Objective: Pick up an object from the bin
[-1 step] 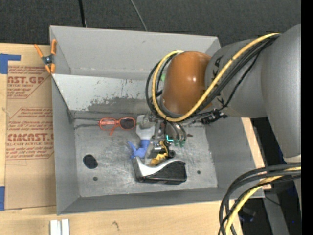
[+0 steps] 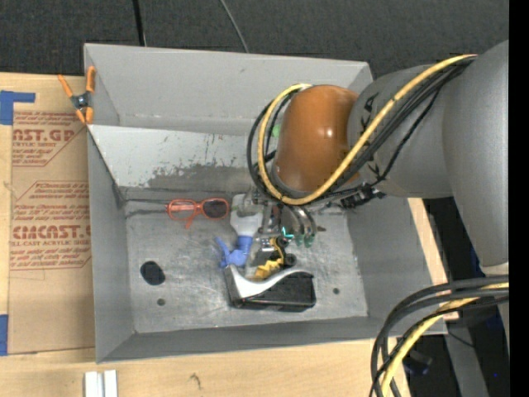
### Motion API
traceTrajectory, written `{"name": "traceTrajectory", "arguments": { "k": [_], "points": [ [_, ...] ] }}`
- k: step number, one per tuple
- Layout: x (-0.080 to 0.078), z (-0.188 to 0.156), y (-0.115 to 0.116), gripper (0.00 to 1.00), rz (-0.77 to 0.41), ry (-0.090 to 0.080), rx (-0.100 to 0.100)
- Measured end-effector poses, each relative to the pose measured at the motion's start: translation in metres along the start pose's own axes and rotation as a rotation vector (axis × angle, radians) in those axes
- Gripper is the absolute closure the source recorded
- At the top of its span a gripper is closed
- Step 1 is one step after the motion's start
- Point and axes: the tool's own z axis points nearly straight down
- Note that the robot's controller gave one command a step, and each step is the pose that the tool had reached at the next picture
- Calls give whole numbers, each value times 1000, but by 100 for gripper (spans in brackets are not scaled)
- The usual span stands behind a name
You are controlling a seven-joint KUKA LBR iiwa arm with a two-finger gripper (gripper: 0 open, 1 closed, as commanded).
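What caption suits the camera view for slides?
KUKA gripper down in the grey bin over a blue, yellow and black heap; red sunglasses and black disc lie apart.

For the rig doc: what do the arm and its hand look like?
The arm is thick, rounded and light grey. A glossy orange-brown dome cover caps its wrist, with yellow and black cables looped round it. The hand below is small, dark and metallic.

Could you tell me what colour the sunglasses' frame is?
Orange-red plastic sunglasses, best in the camera view.
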Motion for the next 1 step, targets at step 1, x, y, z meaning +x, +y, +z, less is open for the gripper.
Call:
{"name": "traceTrajectory", "arguments": {
  "k": [1],
  "points": [
    [12, 59, -10, 100, -383, -7, 0]
  ]
}}
